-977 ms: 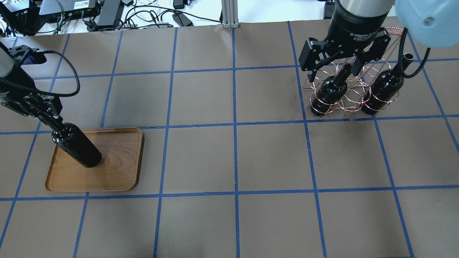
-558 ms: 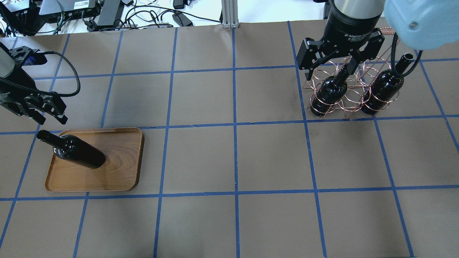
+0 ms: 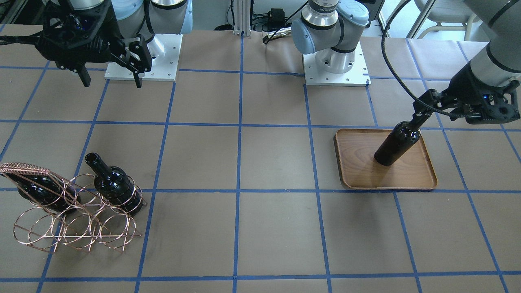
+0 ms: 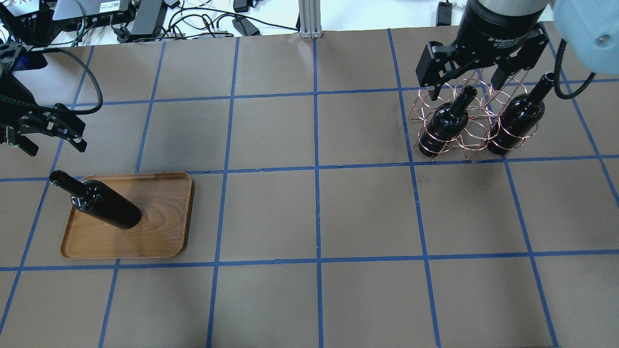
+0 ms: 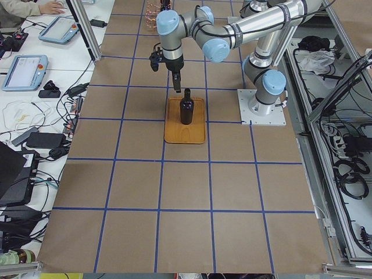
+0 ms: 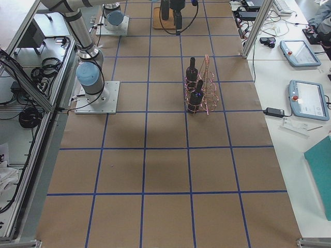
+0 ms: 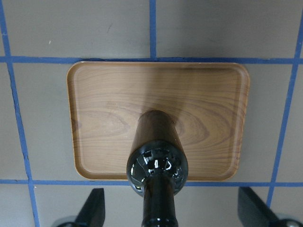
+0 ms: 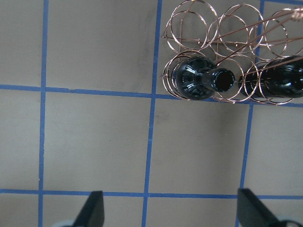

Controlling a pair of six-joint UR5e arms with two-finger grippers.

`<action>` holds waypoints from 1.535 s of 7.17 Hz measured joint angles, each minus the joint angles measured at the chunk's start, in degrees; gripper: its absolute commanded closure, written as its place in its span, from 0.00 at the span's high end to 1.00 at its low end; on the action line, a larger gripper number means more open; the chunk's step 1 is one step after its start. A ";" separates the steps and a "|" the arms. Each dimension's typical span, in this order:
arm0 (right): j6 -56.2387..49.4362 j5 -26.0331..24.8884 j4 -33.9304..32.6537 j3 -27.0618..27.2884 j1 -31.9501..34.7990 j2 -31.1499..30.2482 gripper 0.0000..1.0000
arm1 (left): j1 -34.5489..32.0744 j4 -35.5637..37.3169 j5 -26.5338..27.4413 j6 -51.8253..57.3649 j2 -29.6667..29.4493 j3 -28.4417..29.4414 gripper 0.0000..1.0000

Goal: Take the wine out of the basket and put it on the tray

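1 wine bottle [image 4: 104, 205] stands upright on the tray [image 4: 162, 232], with its base near the middle of the wood. The tray lies flat on the table [image 4: 314, 212] on the robot's left side. The left gripper [image 4: 54, 146] is wide open and holds nothing. In the overhead view it sits apart from the bottle's mouth, on the far side of it. In its own wrist view the 2 fingers [image 7: 92, 210] show at the bottom corners with the bottle's neck rising between them, well clear of both.

The basket [image 3: 77, 226] sits on the robot's right side, well apart from the tray. It holds a second bottle [image 4: 447, 123] and a third bottle [image 4: 517, 121], both upright in the wire loops, with bare loops between them. The handle bar runs above the third bottle.

The right gripper [image 3: 112, 83] is also spread wide and empty – it hangs high above the basket and touches neither wire nor glass. Its wrist view looks straight down, with the basket in the upper right corner and the second bottle's open mouth plainly showing.
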 measured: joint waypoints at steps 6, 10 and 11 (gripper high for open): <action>-0.06 -0.26 0.16 0.45 0.04 -0.42 1.00 | -13.37 -0.35 -3.52 -10.42 6.88 1.77 1.00; -0.07 -0.05 -0.11 0.52 -0.05 -0.37 1.00 | -16.45 0.09 -3.84 -6.16 6.50 1.29 1.00; -0.07 0.00 -0.19 0.54 -0.06 -0.33 1.00 | -16.76 -0.07 -3.69 -5.16 6.94 1.20 1.00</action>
